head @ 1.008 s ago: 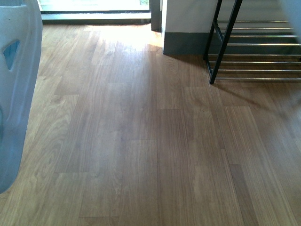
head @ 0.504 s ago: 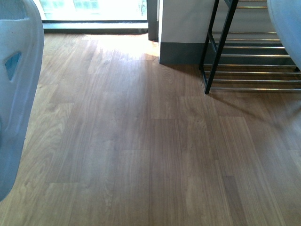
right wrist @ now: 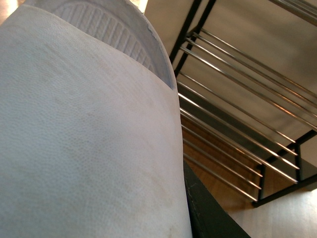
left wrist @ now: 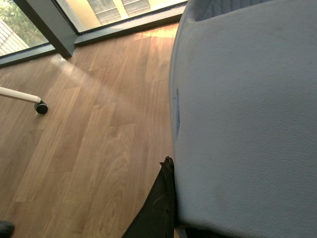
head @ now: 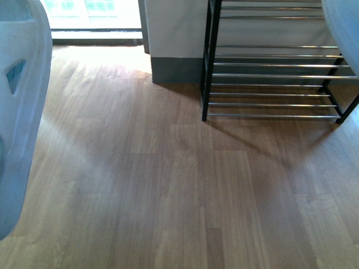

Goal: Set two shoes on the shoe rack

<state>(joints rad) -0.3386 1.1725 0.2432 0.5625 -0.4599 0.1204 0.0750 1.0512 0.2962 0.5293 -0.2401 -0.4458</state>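
Two pale blue-white slide sandals are held up off the floor. In the front view one slide sandal (head: 19, 112) fills the left edge and the other slide sandal (head: 343, 28) shows in the upper right corner, in front of the shoe rack (head: 269, 75). The rack has a black frame and chrome bars and stands against the back wall. My left gripper (left wrist: 223, 188) is shut on the left sandal (left wrist: 242, 114); only one black finger (left wrist: 159, 203) shows beside it. My right gripper (right wrist: 124, 198) is shut on the right sandal (right wrist: 84, 129), with the rack (right wrist: 233, 94) close behind. No sneakers are in view.
Wood floor (head: 168, 185) stretches between me and the rack. A white wall pillar with grey skirting (head: 174, 67) stands left of the rack, and a bright glass door (head: 92, 11) lies further left. A white chair leg with a black caster (left wrist: 41, 107) rests on the floor.
The rack has slid left and nearer the middle of the front view, with more of its shelves showing. The right sandal has come into the upper right corner. The left sandal keeps its place.
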